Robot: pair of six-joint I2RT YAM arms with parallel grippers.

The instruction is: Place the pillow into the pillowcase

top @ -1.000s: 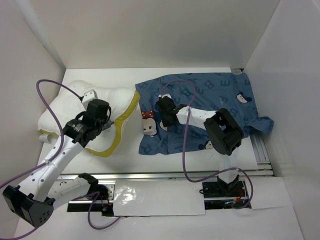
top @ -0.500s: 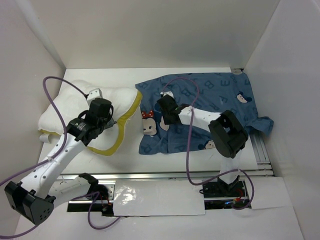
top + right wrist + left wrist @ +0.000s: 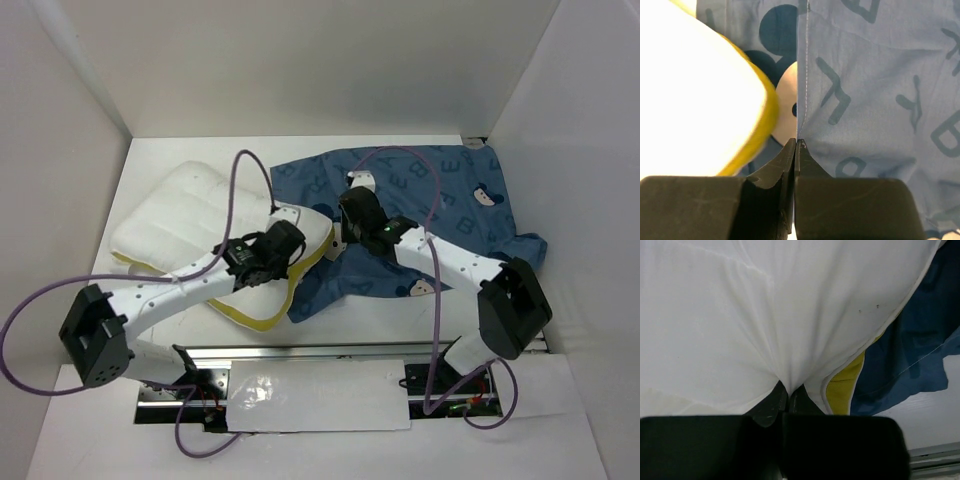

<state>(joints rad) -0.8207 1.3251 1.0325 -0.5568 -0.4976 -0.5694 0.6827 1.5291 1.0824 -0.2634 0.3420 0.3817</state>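
1. A white table (image 3: 240, 148) sits inside plain white walls.
2. The pillow (image 3: 185, 220) lies left of centre, its yellow-banded edge overlapping the pillowcase (image 3: 440, 195), which is spread on the right.
3. The left gripper (image 3: 788, 388) is pinched tight on the pillow's white fabric.
4. The right gripper (image 3: 796, 143) is clamped on the pillowcase's stitched edge.

White pillow (image 3: 190, 220) overlapping blue pillowcase (image 3: 440, 195)

White arms (image 3: 165, 292), black joints (image 3: 98, 338), purple cables (image 3: 236, 195); left tool (image 3: 788, 390) and right tool (image 3: 796, 143) matte black.
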